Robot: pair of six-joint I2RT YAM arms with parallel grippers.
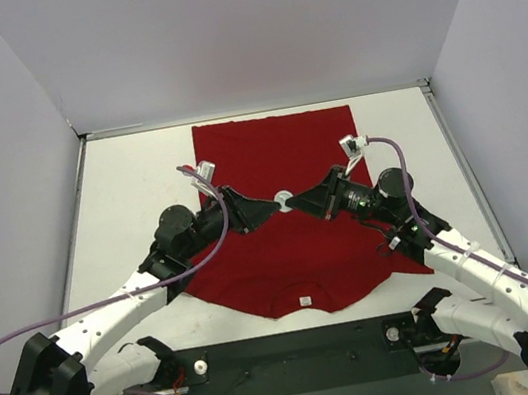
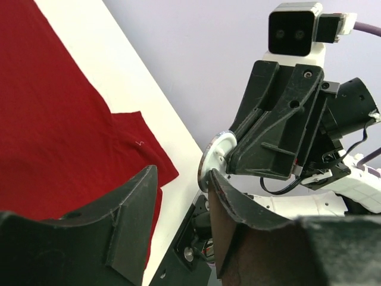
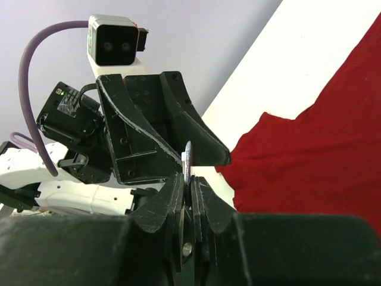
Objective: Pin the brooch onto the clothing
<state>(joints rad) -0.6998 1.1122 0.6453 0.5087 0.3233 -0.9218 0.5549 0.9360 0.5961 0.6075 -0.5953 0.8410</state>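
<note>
Two arms reach across the near half of your table (image 1: 119,181). The red shirt (image 1: 284,255) lies flat under them, its collar label (image 1: 305,301) at 6 o'clock, nearest the bases. Over the shirt's middle, your right gripper (image 3: 189,179) comes in from 3 o'clock and pinches the round silver brooch (image 3: 188,156) on edge, clear of the cloth. Your left gripper (image 2: 181,176) faces it from 9 o'clock, jaws parted, one fingertip just beside the disc. Purple cables (image 1: 410,158) loop off both wrists. The hem lies at 12 o'clock, near the back wall (image 1: 246,28).
</note>
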